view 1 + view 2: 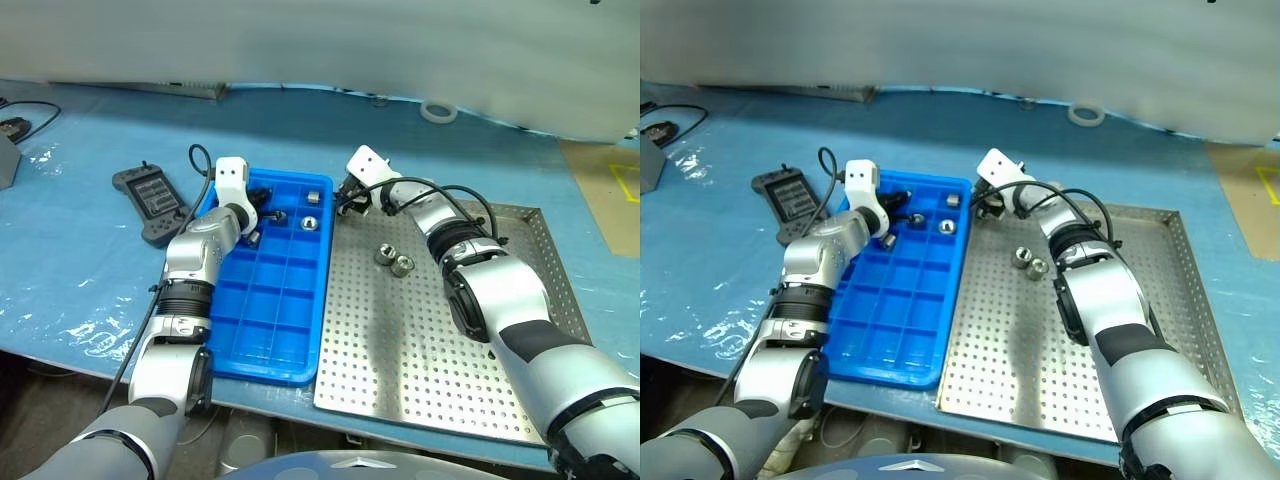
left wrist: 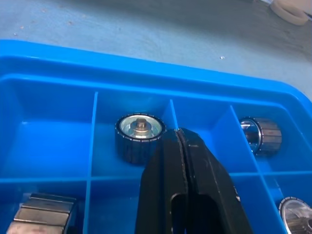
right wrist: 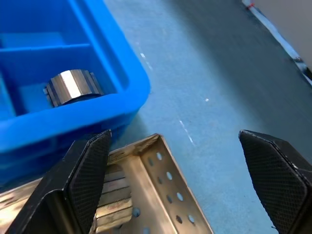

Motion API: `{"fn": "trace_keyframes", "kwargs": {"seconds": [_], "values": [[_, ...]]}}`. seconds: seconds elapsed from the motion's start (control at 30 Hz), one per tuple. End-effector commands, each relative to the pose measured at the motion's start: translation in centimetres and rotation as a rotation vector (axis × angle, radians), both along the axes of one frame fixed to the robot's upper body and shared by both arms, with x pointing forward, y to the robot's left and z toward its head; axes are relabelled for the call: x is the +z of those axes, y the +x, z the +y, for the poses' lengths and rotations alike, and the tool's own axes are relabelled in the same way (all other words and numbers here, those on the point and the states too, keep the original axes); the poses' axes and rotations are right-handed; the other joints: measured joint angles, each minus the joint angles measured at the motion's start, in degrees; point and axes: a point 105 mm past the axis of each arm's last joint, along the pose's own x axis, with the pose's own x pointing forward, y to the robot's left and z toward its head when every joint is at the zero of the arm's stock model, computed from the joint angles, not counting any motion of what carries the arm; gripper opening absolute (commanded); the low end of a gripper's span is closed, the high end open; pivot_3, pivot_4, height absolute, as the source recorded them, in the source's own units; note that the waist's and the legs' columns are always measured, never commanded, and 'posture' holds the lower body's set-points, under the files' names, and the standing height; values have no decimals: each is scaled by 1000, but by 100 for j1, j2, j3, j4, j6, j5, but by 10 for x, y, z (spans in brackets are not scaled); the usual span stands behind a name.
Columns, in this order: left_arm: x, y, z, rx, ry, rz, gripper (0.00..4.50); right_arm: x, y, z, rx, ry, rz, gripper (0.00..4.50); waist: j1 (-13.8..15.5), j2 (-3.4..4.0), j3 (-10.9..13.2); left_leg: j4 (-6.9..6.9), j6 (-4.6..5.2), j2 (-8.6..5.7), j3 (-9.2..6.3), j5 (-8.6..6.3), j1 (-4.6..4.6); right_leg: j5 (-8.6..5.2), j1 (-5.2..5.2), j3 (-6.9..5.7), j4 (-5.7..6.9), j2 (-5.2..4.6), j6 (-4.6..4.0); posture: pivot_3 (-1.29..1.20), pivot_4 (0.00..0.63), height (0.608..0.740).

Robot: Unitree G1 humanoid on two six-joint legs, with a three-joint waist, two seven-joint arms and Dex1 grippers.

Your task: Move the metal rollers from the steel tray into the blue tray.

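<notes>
Controller (image 1: 152,203) lies on the bench (image 1: 80,270), left of everything, not part of the job.

Left gripper (image 1: 262,213) is pressed together, empty, tip hanging inside the far end of the blue tray (image 1: 262,352). Just beyond its tip a roller (image 2: 139,138) sits in a cell; more rollers in cells beside it, incl. one (image 2: 262,136) twd the steel tray side.

Right gripper (image 3: 178,161) is spread wide, holding nothing, over the far corner of the steel tray (image 1: 440,390), next to the blue tray's wall. Three rollers (image 1: 394,260) remain on the steel tray: one in the far corner by that gripper's fingers, two nearer the robot than that gripper, close together.

Risks (judgement): the pair sits so close that closing on one could knock the other rolling across the plate. Right gripper is also near the blue wall, so a swing that way could bump the tray and jolt the sorted rollers. Left gripper tip is close enough to nudge its nearest roller.

Tape ring (image 1: 438,111) far back, irrelevant.
</notes>
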Motion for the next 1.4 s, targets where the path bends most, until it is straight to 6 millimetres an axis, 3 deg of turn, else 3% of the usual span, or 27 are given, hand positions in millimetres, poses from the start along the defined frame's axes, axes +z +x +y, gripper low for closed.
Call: {"fn": "trace_keyframes", "kwargs": {"seconds": [0.03, 0.2, 0.5, 0.7, 1.4], "values": [[10, -3, -6, -18, 3, -40, 0, 31, 7, -9, -21, 11, -103, 4463, 10, 2, 1, 0, -2, 0, -7, 2, -5, 0, 0, -7, -1, 0, 0, 177, 150, 740], [3, -6, -11, -31, 8, -21, 0, 38, 10, -26, -59, 25, -98, 4463, 18, 3, 2, 1, -9, 2, -38, 13, -26, 0, -3, -42, -3, -1, 0, 165, 150, 740], [4, -8, -10, -35, 9, -18, 0, 18, -3, -48, 26, -81, 33, 4463, 14, 4, 2, 4, -8, 5, -51, 15, -51, 0, -14, -62, -13, -1, 0, 170, 150, 740], [4, -9, -11, -38, 10, -16, 0, -3, -10, -39, 83, -132, 91, 4463, 15, 4, 2, 6, -5, 8, -51, 16, -54, 0, -18, -65, -12, -1, -1, 168, 150, 740], [-6, -15, -10, -37, 28, 14, 0, -11, -18, -18, 171, -119, 148, 4463, 17, 10, 6, 6, -5, 11, -53, 17, -56, 0, -19, -68, -14, -1, -1, 192, 150, 740]]}}
